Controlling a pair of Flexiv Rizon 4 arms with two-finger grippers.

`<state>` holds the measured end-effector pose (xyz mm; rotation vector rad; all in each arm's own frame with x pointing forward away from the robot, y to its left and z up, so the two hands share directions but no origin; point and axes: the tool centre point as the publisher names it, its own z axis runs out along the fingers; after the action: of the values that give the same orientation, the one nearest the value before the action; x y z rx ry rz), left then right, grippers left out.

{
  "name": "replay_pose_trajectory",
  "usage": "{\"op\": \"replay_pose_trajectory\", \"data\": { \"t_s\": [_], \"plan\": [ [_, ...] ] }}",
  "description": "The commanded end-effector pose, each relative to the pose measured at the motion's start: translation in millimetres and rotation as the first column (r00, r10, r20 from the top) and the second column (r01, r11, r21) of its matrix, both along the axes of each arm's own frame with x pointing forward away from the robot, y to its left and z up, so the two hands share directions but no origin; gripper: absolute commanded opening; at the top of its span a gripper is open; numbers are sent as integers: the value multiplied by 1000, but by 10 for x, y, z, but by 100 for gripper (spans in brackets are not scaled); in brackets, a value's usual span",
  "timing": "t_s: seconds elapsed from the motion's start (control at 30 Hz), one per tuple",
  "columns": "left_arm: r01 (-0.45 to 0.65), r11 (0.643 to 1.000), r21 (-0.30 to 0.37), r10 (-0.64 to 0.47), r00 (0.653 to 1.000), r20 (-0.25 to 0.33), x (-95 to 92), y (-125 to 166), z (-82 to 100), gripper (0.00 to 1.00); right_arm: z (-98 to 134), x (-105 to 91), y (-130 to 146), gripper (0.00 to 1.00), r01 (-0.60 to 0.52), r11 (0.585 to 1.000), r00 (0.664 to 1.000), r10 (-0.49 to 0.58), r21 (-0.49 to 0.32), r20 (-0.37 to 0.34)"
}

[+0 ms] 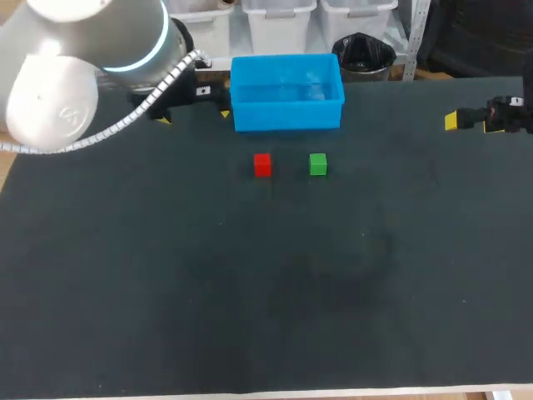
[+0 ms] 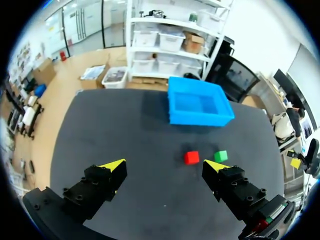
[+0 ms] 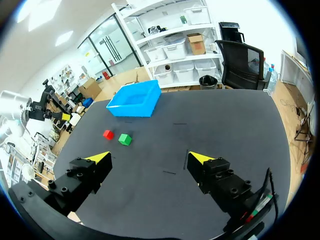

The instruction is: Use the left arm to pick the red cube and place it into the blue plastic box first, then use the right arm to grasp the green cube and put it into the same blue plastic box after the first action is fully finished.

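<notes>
**Red and green cubes both on the mat, both grippers spread wide**

So the red cube [image 1: 262, 165] is sitting flat on the dark table [image 1: 250, 300], just in front of the blue plastic box [image 1: 287, 112] on the robot's side, near it but not touching. The green cube [image 1: 317, 164] is right next to it on the right, with a small gap between the two. Both are outside the box.

The left gripper [image 2: 165, 165] has its fingers spread wide with nothing between them. From its wrist cam the red cube is out ahead, roughly between the two yellow tips, and the green one is ahead close to one of them, with the box further on. In the head view that gripper sits off the box's left side, near the table's far edge.

The right gripper [image 3: 150, 157] is also wide apart, over at the table's right side, well away from the cubes and the box.
</notes>
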<state>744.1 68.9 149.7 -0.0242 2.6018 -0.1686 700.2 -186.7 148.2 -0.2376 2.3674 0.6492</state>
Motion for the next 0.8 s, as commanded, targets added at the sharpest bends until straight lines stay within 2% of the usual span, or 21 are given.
{"op": "replay_pose_trajectory", "data": {
  "t_s": [0.03,0.2,0.3,0.33,0.43,0.53,0.7,0.8],
  "plan": [
    [-43,996,72,43,999,-3,17,-36,8,100,7,-2,3,100,2,1000,1000,-2,-2,-1],
    [-43,996,72,43,999,-3,17,-36,8,100,7,-2,3,100,2,1000,1000,-2,-2,-1],
    [-47,997,62,47,999,-1,89,-141,25,100,7,-2,3,100,2,1000,1000,-2,-2,-1],
    [-47,998,41,47,999,-7,116,-177,40,100,7,-2,3,100,2,1000,1000,-2,-2,-1],
    [-47,998,42,47,999,-16,213,-282,63,100,7,-2,3,100,2,1000,1000,-2,-2,-1],
    [-50,998,33,51,997,-54,323,-375,78,100,7,-2,3,100,2,1000,1000,-2,-2,-1],
    [-35,996,87,45,992,-118,450,-508,56,100,7,-2,3,100,2,1000,1000,-2,-2,-1],
    [-31,996,89,45,986,-160,498,-568,19,100,7,-2,3,100,2,1000,1000,-2,-2,-1]
  ]
}}
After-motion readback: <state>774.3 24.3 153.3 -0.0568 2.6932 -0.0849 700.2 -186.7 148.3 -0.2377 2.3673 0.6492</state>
